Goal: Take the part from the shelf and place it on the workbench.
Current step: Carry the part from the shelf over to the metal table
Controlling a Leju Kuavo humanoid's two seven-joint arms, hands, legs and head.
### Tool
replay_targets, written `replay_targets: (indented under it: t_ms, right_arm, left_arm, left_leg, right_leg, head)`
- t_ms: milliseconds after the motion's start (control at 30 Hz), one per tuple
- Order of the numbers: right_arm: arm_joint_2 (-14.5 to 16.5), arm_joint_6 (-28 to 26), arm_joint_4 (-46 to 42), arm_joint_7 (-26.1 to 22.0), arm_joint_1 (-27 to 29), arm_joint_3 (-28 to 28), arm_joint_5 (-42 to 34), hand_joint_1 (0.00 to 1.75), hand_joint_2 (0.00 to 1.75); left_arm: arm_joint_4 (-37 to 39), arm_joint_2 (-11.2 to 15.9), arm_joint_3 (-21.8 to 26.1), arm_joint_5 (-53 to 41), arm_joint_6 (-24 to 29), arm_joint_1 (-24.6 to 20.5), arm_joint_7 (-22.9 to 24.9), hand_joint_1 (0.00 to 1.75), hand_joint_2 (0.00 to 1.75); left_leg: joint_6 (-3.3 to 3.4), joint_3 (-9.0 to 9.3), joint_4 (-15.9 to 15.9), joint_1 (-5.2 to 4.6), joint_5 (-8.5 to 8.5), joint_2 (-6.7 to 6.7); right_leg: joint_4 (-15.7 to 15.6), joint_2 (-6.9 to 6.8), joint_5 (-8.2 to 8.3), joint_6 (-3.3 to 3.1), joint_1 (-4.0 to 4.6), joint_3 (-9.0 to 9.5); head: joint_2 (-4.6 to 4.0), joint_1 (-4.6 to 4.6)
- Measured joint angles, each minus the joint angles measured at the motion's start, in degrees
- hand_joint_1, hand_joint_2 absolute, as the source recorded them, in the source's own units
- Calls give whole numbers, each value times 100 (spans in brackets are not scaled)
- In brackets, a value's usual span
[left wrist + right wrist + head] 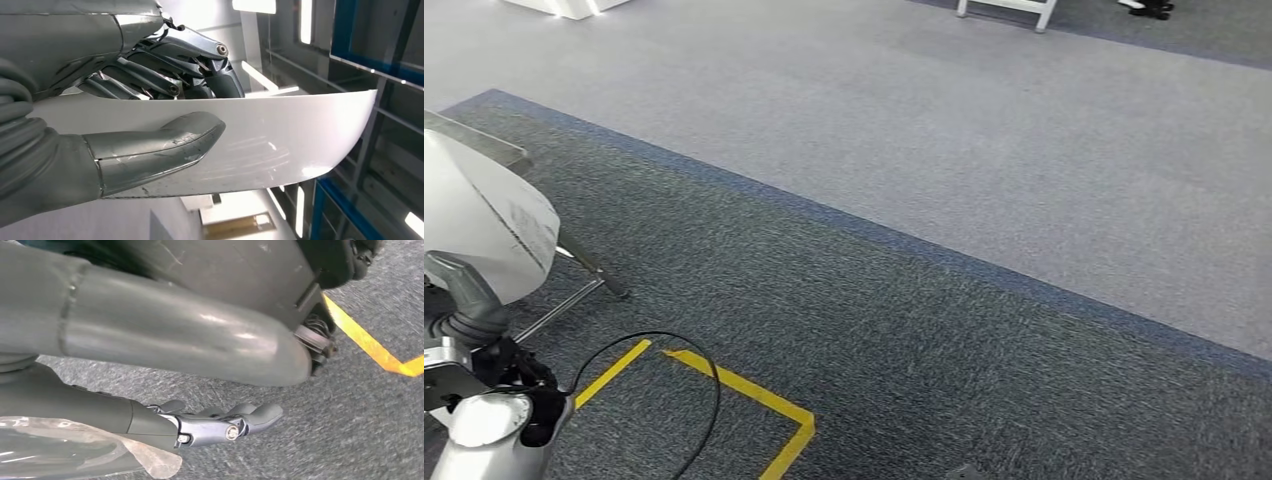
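The part [484,215] is a white curved panel at the left edge of the head view, with a printed label on its face. My left hand [464,310] grips its lower edge from below. In the left wrist view the thumb [155,145] presses one face of the white part [290,135] and the dark fingers [170,75] wrap over the other. Over the dark carpet hangs my right hand [150,330], its fingers [225,426] stretched out with nothing in them.
Yellow floor tape [754,395] marks a corner on the dark carpet, with a black cable [709,400] looping over it. A metal frame leg [584,270] stands at the left. Lighter carpet [1024,150] lies ahead. A blue frame [345,30] is overhead.
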Motion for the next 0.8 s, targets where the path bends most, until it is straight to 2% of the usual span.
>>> replay_targets:
  t_ms: [33,67,100,133,167,200,233,267,300,333,367,400,433,467,500,533,567,600,633,667,733,767,800]
  right_arm:
    - [0,2,0,-1,0,0,1,0,0]
    - [0,2,0,-2,-1,0,1,0,0]
    - [0,3,0,-4,-4,0,1,0,0]
    - [0,3,1,-5,-7,0,1,0,0]
    - [0,4,1,-6,-7,0,2,0,0]
    - [0,5,1,-8,-9,-1,2,0,0]
    - [1,9,1,-8,-15,-1,4,0,0]
    - [2,13,1,-9,-22,-2,6,0,0]
    - [3,17,1,-11,-29,-2,8,0,0]
    - [4,21,1,-12,-33,-2,11,0,0]
    - [4,22,1,-13,-28,-2,14,0,0]
    - [3,24,1,-12,-21,-2,17,0,0]
    - [3,28,1,-11,-16,-2,22,0,0]
    - [2,34,1,-11,-16,-2,26,0,0]
    - [3,45,1,-11,-22,-2,31,0,0]
    - [3,59,1,-12,-32,-2,34,0,0]
    - [4,71,1,-13,-40,-2,35,0,0]
    - [4,80,1,-13,-48,-2,36,0,0]
    - [4,85,1,-14,-55,-2,36,0,0]
    - [4,87,1,-14,-61,-2,37,0,0]
    - [4,90,-4,-15,-74,-2,39,0,0]
    - [3,91,-8,-16,-83,-2,41,0,0]
    - [3,91,-12,-17,-92,-1,43,0,0]
  left_arm:
    - [0,-1,0,2,0,-2,0,175,175]
    - [0,-1,1,3,0,-5,-1,175,175]
    - [0,-1,1,4,-1,-10,-1,175,175]
    - [0,-1,2,4,-1,-15,-2,175,175]
    - [0,0,2,5,-2,-17,-3,175,175]
    - [0,1,3,7,-2,-16,-4,175,175]
    - [0,1,5,9,-2,-13,-4,175,175]
    - [1,4,7,11,-4,-20,-5,175,175]
    - [2,8,8,13,-8,-38,-7,175,175]
    - [5,10,8,13,-12,-56,-8,175,175]
    - [10,13,7,13,-18,-75,-9,175,175]
    - [18,14,5,14,-23,-83,-9,175,175]
    - [26,16,4,14,-28,-83,-9,175,175]
    - [33,19,4,15,-33,-84,-9,175,175]
    - [38,21,5,15,-35,-86,-9,175,175]
    - [39,22,5,15,-36,-91,-9,175,175]
    - [39,22,6,15,-36,-99,-9,175,175]
    - [40,21,5,14,-36,-114,-9,175,175]
    - [40,21,4,13,-36,-127,-9,175,175]
    - [41,21,4,13,-37,-137,-9,175,175]
    - [42,24,11,13,-37,-142,-9,175,175]
    - [42,24,17,12,-37,-145,-10,175,175]
    - [42,24,22,11,-37,-152,-10,175,175]
  left_leg:
    - [-13,6,6,6,-7,-84]
    - [-36,2,21,3,-16,-160]
    - [-65,-13,36,4,-19,-233]
    - [-101,-35,47,10,-17,-299]
    - [-140,-56,48,20,-6,-369]
    - [-178,-70,40,36,7,-438]
    - [-213,-79,47,42,4,-415]
    - [-247,-110,113,37,-41,-306]
    - [-276,-182,279,28,-142,-143]
    - [-300,-305,563,23,-295,53]
    - [-321,-471,921,25,-467,182]
    - [-335,-634,1272,34,-606,242]
    - [-344,-745,1508,43,-665,269]
    - [-347,-765,1551,49,-618,286]
    - [-342,-680,1382,52,-473,314]
    - [-327,-509,1046,48,-270,381]
    - [-305,-317,677,24,-116,528]
    - [-269,-164,358,-11,-20,675]
    - [-233,-76,167,-42,11,791]
    - [-200,-53,94,-71,-15,844]
    - [-134,-59,62,-65,-14,722]
    - [-105,-52,45,-49,-9,649]
    - [-69,-45,30,-30,0,578]
  right_leg:
    - [-385,100,253,-6,-13,131]
    - [-758,268,433,-13,-35,276]
    - [-1041,412,536,-21,-55,403]
    - [-1193,523,559,-29,-66,479]
    - [-1228,546,534,-45,-61,515]
    - [-1245,481,535,-68,-54,542]
    - [-1264,411,543,-99,-52,561]
    - [-1282,333,548,-136,-54,584]
    - [-1301,248,550,-171,-60,608]
    - [-1309,157,542,-201,-57,628]
    - [-1309,67,525,-223,-50,643]
    - [-1308,-27,511,-235,-45,654]
    - [-1308,-120,496,-239,-42,665]
    - [-1307,-207,481,-235,-41,677]
    - [-1306,-290,465,-227,-40,695]
    - [-1306,-365,444,-213,-40,721]
    - [-1307,-434,422,-195,-33,749]
    - [-1301,-498,397,-167,-17,772]
    - [-1304,-560,379,-140,1,791]
    - [-1311,-627,360,-110,20,808]
    - [-1329,-730,319,-47,27,840]
    - [-1290,-658,267,-15,19,836]
    - [-1147,-517,166,11,9,776]
  head:
    - [0,1]
    - [0,1]
    - [0,-3]
    - [0,-5]
    - [0,-8]
    - [0,-8]
    - [0,-9]
    - [0,-27]
    - [0,-44]
    - [0,-62]
    - [0,-78]
    - [0,-79]
    - [0,-78]
    - [0,-79]
    - [0,-80]
    - [0,-79]
    - [0,-79]
    - [0,-83]
    - [0,-80]
    - [0,-78]
    - [0,-68]
    - [0,-57]
    - [0,-39]
